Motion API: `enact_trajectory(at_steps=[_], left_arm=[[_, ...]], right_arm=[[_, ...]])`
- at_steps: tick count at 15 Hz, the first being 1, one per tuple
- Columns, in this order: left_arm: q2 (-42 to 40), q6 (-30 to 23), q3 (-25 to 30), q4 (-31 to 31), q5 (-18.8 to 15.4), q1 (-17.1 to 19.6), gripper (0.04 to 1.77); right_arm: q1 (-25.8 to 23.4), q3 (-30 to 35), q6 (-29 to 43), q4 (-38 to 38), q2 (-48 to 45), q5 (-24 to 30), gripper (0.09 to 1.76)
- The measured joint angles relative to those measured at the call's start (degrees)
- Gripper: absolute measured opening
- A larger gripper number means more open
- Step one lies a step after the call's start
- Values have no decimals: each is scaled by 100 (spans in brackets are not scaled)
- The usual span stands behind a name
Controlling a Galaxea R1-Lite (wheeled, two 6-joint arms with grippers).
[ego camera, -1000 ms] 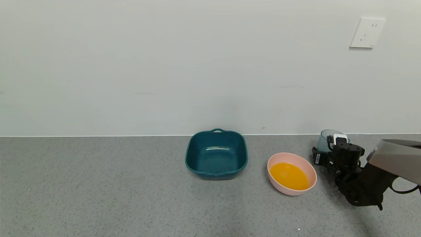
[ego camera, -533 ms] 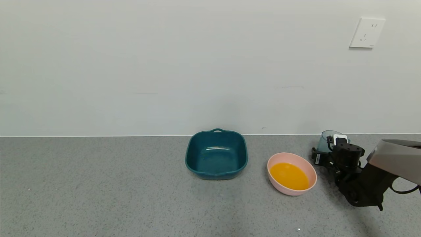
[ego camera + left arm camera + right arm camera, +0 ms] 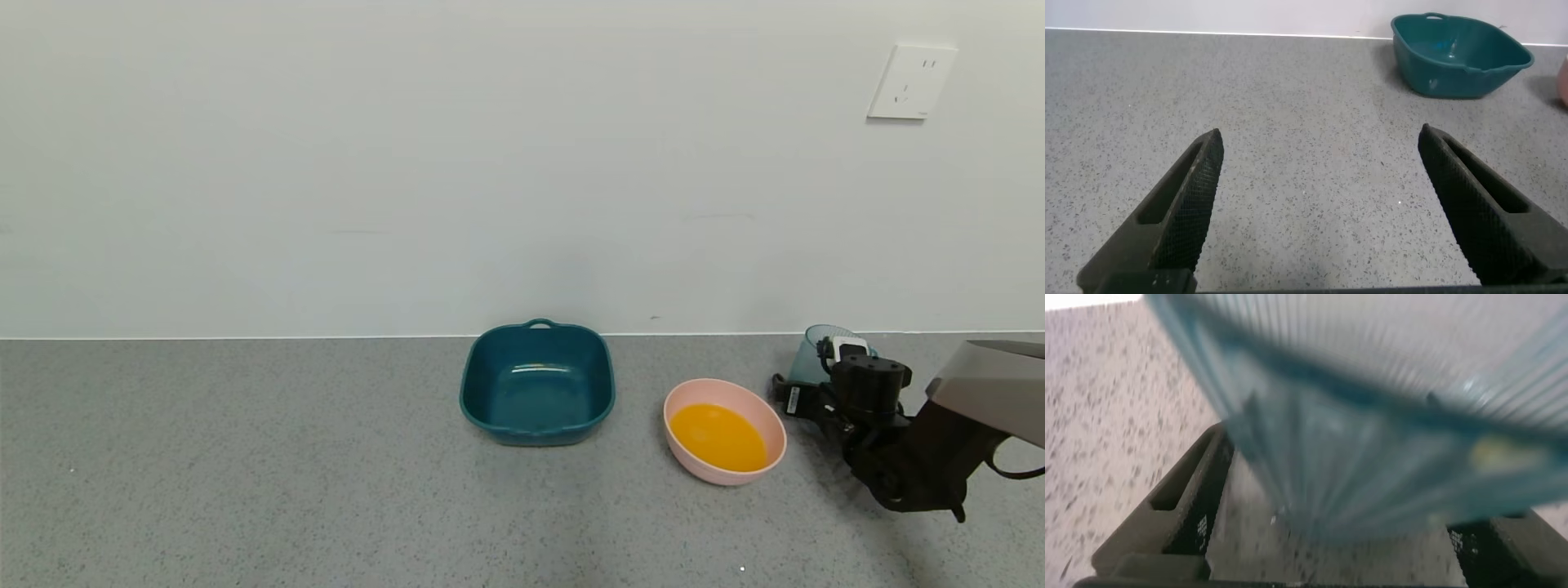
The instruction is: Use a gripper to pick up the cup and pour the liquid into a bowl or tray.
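Observation:
The pale pink bowl sits right of centre on the grey counter and holds the orange-yellow liquid. The translucent blue-grey ribbed cup stands at the far right near the wall, partly hidden behind my right gripper. In the right wrist view the cup fills the frame between the spread fingers, with a gap beside one finger; the right gripper is open around it. My left gripper is open and empty over bare counter, out of the head view.
A dark teal square tray with a loop handle stands empty left of the bowl, also in the left wrist view. The wall runs close behind the cup. A wall socket is at the upper right.
My right arm and gripper have shifted a little to the right, and the cup shows slightly farther right. Bowl and tray have not moved.

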Motion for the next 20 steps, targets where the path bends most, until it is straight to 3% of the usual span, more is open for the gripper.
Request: enact_trajectory(at_steps=[6,13,16,20], left_arm=[[0,-1,0,0,-2,0,172],[0,-4,0,0,0,0,172],[0,-1,0,0,0,0,172],[0,-4,0,0,0,0,172]], right_arm=[[-138,261,129,540,-521,166,167],[-296,1373,124,1738,-2164,956,169],[-282,1747,28,2847,-3473,1122,170],[-78,1877,-212,5187,-5676,1196,170]])
